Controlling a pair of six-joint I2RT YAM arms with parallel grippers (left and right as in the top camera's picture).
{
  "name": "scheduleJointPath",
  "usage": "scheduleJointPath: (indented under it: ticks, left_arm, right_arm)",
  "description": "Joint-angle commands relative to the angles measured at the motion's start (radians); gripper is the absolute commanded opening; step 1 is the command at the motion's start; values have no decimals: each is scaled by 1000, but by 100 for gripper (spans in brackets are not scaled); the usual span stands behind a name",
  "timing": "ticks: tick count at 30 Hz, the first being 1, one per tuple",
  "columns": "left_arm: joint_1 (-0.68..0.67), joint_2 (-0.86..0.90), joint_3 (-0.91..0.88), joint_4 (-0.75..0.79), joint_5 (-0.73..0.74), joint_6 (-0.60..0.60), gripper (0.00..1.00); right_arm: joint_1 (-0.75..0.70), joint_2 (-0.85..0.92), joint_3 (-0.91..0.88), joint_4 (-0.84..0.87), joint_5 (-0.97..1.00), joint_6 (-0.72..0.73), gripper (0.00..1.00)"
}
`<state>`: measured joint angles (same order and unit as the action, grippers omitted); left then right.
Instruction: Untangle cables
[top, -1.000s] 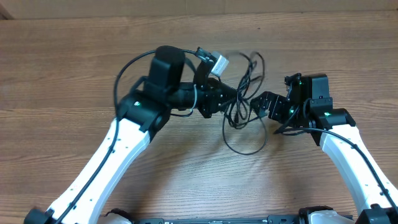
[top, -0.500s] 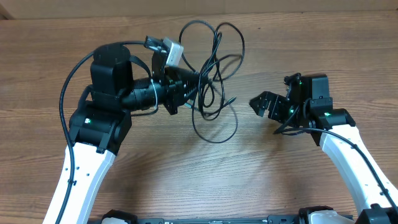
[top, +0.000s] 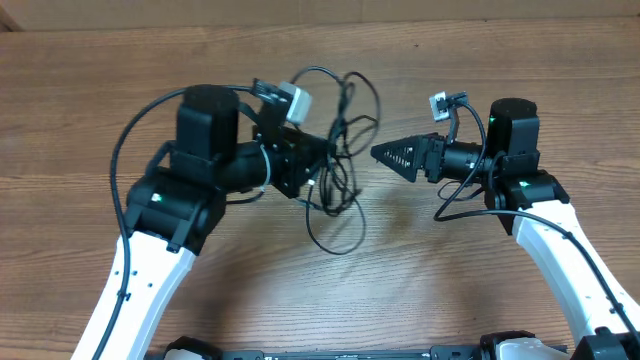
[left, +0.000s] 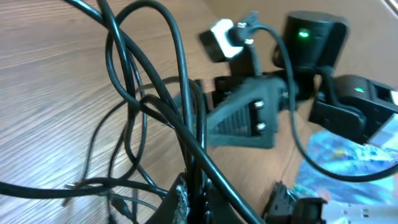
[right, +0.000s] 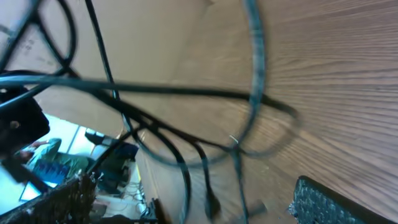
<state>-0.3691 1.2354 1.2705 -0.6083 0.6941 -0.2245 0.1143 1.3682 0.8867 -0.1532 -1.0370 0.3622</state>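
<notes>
A tangle of thin black cables (top: 340, 125) hangs from my left gripper (top: 316, 170), which is shut on several strands; a lower loop (top: 335, 235) hangs above the wooden table. In the left wrist view the strands (left: 177, 87) run up out of the closed jaws (left: 199, 205). My right gripper (top: 388, 155) points left, just right of the tangle, and also shows in the left wrist view (left: 242, 118). In the right wrist view its fingers (right: 189, 190) are spread wide and hold nothing, with the cables (right: 174, 93) just ahead of them.
The wooden table (top: 500, 60) runs to a back edge at the top of the overhead view. The left arm's own black lead (top: 125, 150) loops out to its left. The right arm's body (top: 515, 170) is at the right.
My left gripper has carried the cable bundle to the left. My right gripper has turned and reached left, closing most of the gap to the tangle.
</notes>
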Motion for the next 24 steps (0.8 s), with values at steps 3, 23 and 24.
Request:
scheduleJointPath:
  ticks: [3, 23, 24]
  left_arm:
    - [-110, 18, 21, 65, -16, 26, 8]
    - [-106, -98, 22, 164, -40, -23, 4]
    - [-97, -114, 22, 164, -40, -11, 4]
  right_arm:
    - [53, 3, 3, 10, 26, 3, 100]
    - [66, 3, 3, -435, 950, 91, 100]
    - [61, 3, 3, -441, 952, 91, 100]
